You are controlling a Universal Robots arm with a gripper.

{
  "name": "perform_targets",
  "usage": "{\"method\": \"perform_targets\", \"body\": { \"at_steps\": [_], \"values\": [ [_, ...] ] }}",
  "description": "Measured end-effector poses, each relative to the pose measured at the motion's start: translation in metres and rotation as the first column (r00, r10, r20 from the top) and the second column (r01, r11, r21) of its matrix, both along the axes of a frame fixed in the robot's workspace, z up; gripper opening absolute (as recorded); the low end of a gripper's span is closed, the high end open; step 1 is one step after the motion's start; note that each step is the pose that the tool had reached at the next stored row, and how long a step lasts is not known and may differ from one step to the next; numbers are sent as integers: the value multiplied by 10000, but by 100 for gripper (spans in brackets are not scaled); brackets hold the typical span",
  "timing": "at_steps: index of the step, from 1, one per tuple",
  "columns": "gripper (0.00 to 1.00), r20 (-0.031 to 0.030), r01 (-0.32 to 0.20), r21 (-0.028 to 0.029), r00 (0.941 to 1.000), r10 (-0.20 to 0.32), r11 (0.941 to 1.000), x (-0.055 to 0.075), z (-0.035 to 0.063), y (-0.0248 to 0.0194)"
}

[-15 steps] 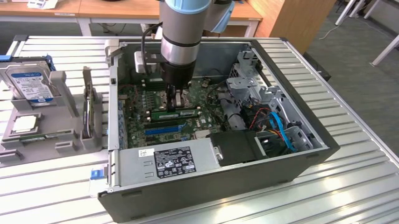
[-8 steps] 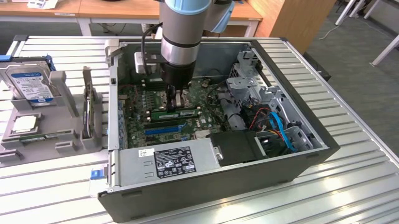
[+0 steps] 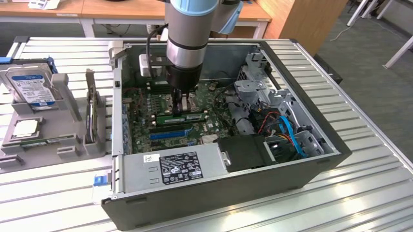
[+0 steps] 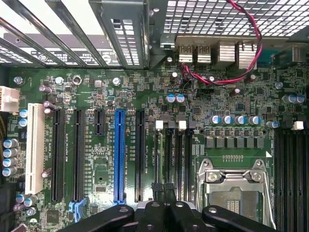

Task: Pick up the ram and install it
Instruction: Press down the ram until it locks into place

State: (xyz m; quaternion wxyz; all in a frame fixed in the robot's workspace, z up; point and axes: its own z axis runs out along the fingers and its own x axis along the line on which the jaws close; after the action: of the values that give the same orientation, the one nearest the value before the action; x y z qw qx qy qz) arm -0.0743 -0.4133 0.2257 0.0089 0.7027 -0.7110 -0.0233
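With the computer case (image 3: 213,193) lying open on the desk (image 3: 361,193), the arm reaches down onto its motherboard (image 3: 193,116). Fingers (image 4: 161,193) pressed together rest atop the ram (image 3: 182,117), lying lengthwise across the exterior view; the wrist view shows a blue slot (image 4: 119,154) alongside.
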Motion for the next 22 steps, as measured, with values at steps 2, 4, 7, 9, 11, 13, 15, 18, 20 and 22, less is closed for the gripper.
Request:
{"method": "perform_targets", "body": {
  "at_steps": [2, 4, 7, 9, 11, 13, 15, 18, 20, 22],
  "values": [
    [10, -1, 0, -2, 10000, 0, 10000, 0, 0, 0],
    [10, 0, 0, 0, 10000, 0, 10000, 0, -1, 0],
    [10, 0, 0, 1, 10000, 0, 10000, 0, -3, 0],
    [10, 1, 0, 1, 10000, 0, 10000, 0, -9, 0],
    [10, -1, 0, -1, 10000, 0, 10000, 0, -13, 0],
    [10, -1, 0, -2, 10000, 0, 10000, 0, -15, 0],
    [10, -1, 0, 0, 10000, 0, 10000, 0, -16, 0],
    [10, 0, 0, 0, 10000, 0, 10000, 0, -17, 0],
    [10, 0, 1, 1, 10000, -1, 10000, 0, -22, 0],
    [10, -1, 1, 0, 10000, -1, 10000, 0, -24, -1]
  ]
}}
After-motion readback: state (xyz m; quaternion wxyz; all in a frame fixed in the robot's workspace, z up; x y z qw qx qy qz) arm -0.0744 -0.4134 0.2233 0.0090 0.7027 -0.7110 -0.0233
